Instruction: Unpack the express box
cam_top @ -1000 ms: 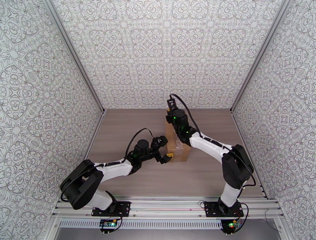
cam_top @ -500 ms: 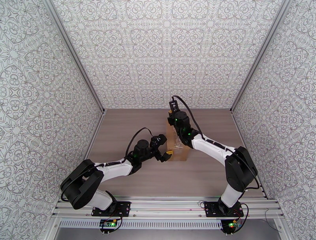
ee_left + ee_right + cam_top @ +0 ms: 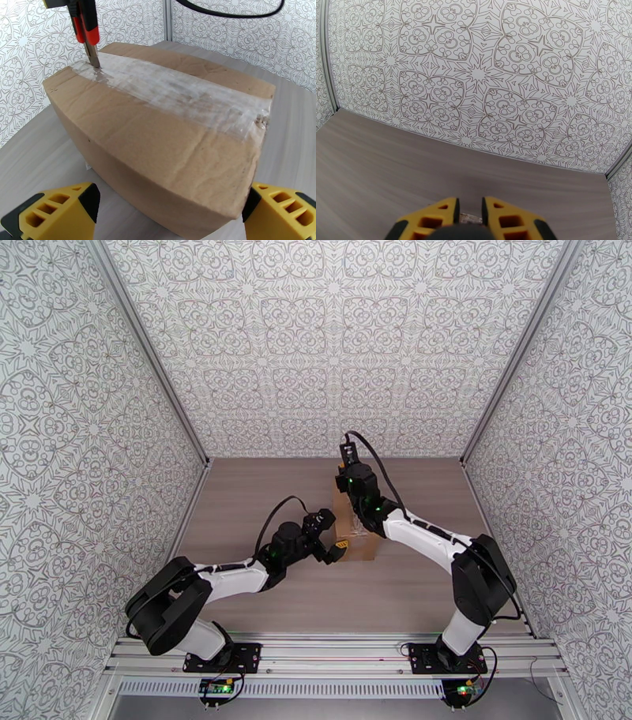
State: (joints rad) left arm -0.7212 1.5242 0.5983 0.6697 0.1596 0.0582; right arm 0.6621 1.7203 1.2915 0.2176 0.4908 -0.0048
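Since a second ago, the right arm's wrist has crept a little away from the back wall, and the left arm has edged closer to the box. We see no shift in the box itself.

It sits on the table, about mid-depth and slightly right of centre, between the two arms, with its flaps closed under tape.

The right tool hangs over the far end of the box. Its fingers are nearly together, and we judge them to be clamped on the knife. The blade tip stands on the tape near the far edge.

The left tool is spread wide, with one finger on either side of the near end and nothing in its grip. We cannot tell whether either finger touches the cardboard.

We take the step in hand to be slitting the seam. To do it well, we would:
- keep the blade shallow so it parts only the tape and spares whatever is inside
- hold it on the centre line of the strip
- draw it steadily toward the near end
- have the left tool close on the sides first, since a light carton may slide under the pull
- stop the cut short of the left fingers

By our count there is one box, one knife, one strip of tape and two tools.
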